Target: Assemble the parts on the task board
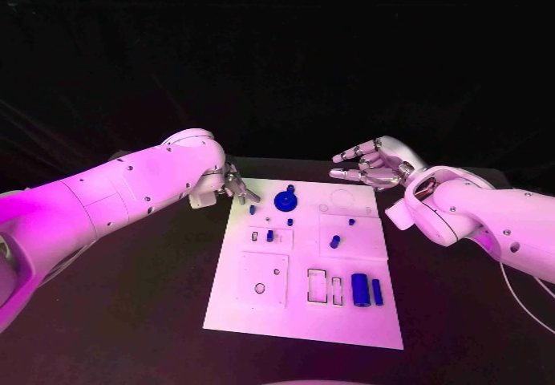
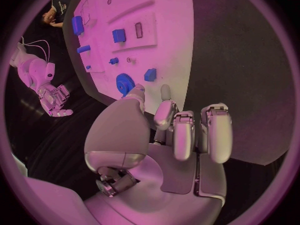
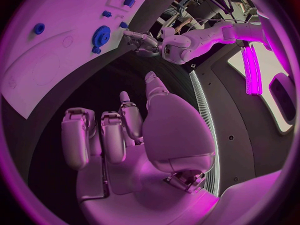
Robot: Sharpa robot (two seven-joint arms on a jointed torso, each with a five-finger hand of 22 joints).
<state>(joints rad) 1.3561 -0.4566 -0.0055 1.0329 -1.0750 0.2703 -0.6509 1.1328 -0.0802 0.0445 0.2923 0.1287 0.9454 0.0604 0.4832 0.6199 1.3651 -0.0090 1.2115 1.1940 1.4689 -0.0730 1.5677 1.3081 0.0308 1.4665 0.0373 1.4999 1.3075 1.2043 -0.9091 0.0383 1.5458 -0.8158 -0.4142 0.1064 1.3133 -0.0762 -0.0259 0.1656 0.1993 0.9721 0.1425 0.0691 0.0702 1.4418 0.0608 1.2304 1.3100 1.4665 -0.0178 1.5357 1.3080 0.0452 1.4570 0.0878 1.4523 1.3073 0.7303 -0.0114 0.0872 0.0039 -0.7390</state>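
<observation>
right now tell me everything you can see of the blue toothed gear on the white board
The blue toothed gear is a round, plastic-looking wheel with fine teeth around its rim, lying flat at the far end of the white task board. A smaller blue piece sits against its edge. The left hand hovers close beside it, fingertips near but not clearly touching.

The task board looks like smooth matt white plastic, the blue gear and other parts matt plastic too. Both hands, left hand and right hand, have a satiny metallic silver finish. Table is matt black.
</observation>
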